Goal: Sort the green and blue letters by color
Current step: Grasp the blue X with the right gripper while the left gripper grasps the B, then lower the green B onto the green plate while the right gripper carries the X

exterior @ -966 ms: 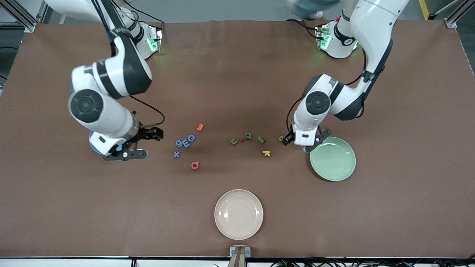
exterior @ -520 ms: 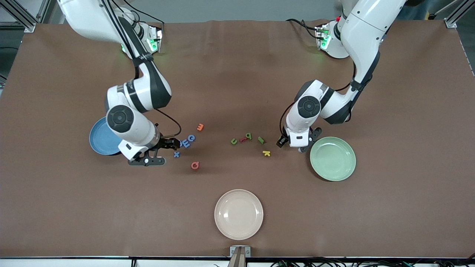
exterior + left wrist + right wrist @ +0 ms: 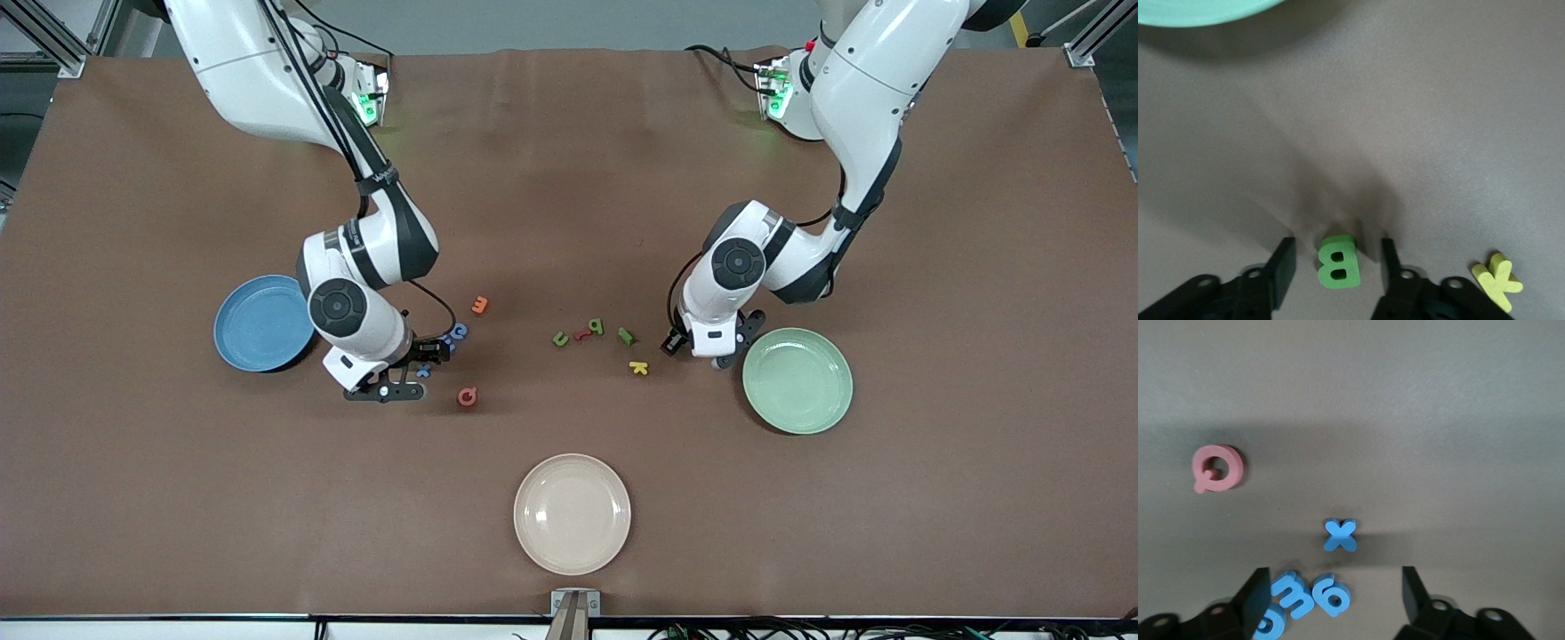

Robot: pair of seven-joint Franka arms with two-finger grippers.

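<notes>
A green letter B [image 3: 1338, 262] lies on the brown table between the fingers of my left gripper [image 3: 1337, 251], which is open with a gap on each side of it. In the front view this gripper [image 3: 676, 341] is low beside the green plate [image 3: 797, 380]. Three more green letters [image 3: 596, 326] lie toward the table's middle. My right gripper [image 3: 1334, 585] is open and low over the blue letters: a 6 [image 3: 1331, 594] and an E [image 3: 1293, 595] lie between its fingers, and an X [image 3: 1340, 535] lies just past the tips. In the front view it [image 3: 433, 347] hides one of them and part of another.
A blue plate [image 3: 258, 323] sits toward the right arm's end and a cream plate [image 3: 572, 513] near the front edge. A yellow K [image 3: 638, 367], a pink Q [image 3: 467, 396], an orange E [image 3: 479, 305] and a dark red letter [image 3: 581, 335] lie among the letters.
My right arm has swung from over the blue plate to the blue letters. My left gripper has shifted a little toward the green B. Both pairs of jaws have narrowed.
</notes>
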